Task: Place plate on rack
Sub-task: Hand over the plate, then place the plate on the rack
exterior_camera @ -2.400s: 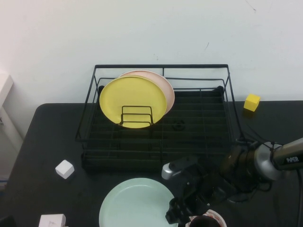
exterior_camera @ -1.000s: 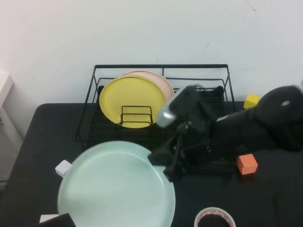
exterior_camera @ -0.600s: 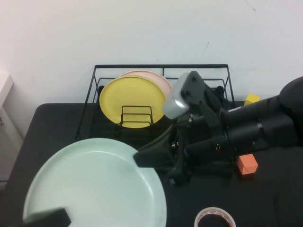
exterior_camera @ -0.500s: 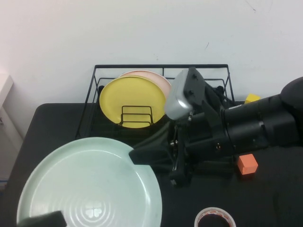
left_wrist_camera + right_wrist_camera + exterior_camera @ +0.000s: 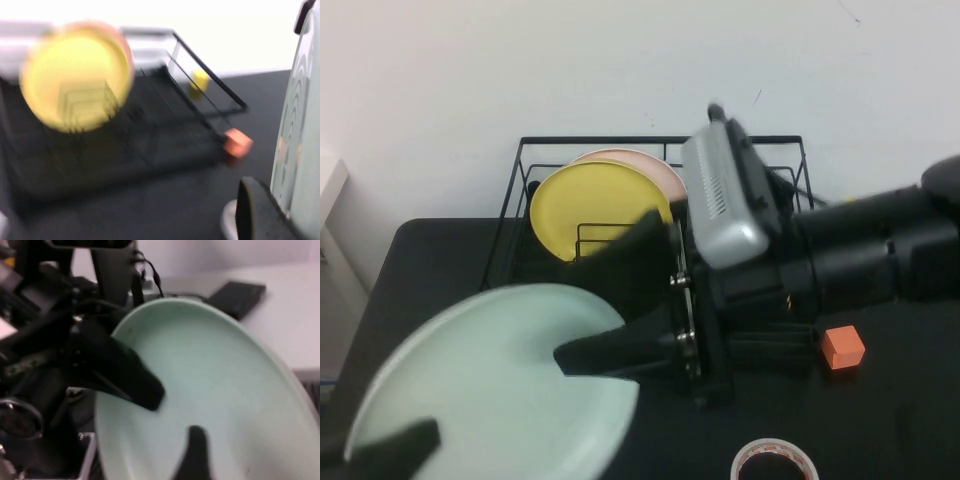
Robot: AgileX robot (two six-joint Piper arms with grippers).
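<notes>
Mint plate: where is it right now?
High view: the plate is lifted at front left, before the rack, gripped by the left pincer.

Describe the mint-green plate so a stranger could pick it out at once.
Start at the black wire rack at the back of the dark table. In front of it, lifted off the table, is the mint-green plate, gripped by the left gripper. Unlike the yellow plate and pink plate, it is outside the rack.

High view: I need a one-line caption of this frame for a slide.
Left gripper holds the mint-green plate raised in front of the black rack, where yellow and pink plates stand.
</notes>
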